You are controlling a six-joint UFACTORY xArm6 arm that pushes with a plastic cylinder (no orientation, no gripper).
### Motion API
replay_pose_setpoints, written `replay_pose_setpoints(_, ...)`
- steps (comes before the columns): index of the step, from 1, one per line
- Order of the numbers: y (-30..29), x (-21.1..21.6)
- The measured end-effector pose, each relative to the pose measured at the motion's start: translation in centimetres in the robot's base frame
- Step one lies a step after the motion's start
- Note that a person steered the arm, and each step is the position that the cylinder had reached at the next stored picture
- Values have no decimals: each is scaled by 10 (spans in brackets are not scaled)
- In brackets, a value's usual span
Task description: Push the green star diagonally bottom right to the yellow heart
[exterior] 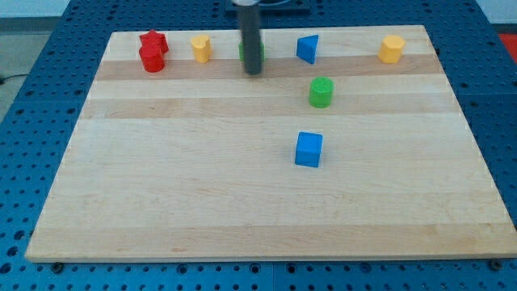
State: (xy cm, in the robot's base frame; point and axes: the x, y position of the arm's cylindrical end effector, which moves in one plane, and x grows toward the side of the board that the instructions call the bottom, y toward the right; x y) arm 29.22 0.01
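Note:
My tip (254,71) is near the view's top centre, at the end of the dark rod. A green block (241,52) sits right behind the rod. Only its edges show, so I cannot make out its shape; it may be the green star. A yellow block (201,48) lies to its left and another yellow block (392,48) sits far to the right, near the top right corner. The left one of them is the heart. A green cylinder (321,92) lies below and to the right of my tip.
A red star (153,39) and a red cylinder (151,59) touch at the top left. A blue triangular block (307,49) lies right of the rod. A blue cube (308,149) sits near the middle of the wooden board (161,186).

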Motion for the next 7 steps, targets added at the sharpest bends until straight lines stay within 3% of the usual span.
replay_pose_setpoints(1,59,-47)
replay_pose_setpoints(2,69,-68)
replay_pose_setpoints(7,-46,-40)
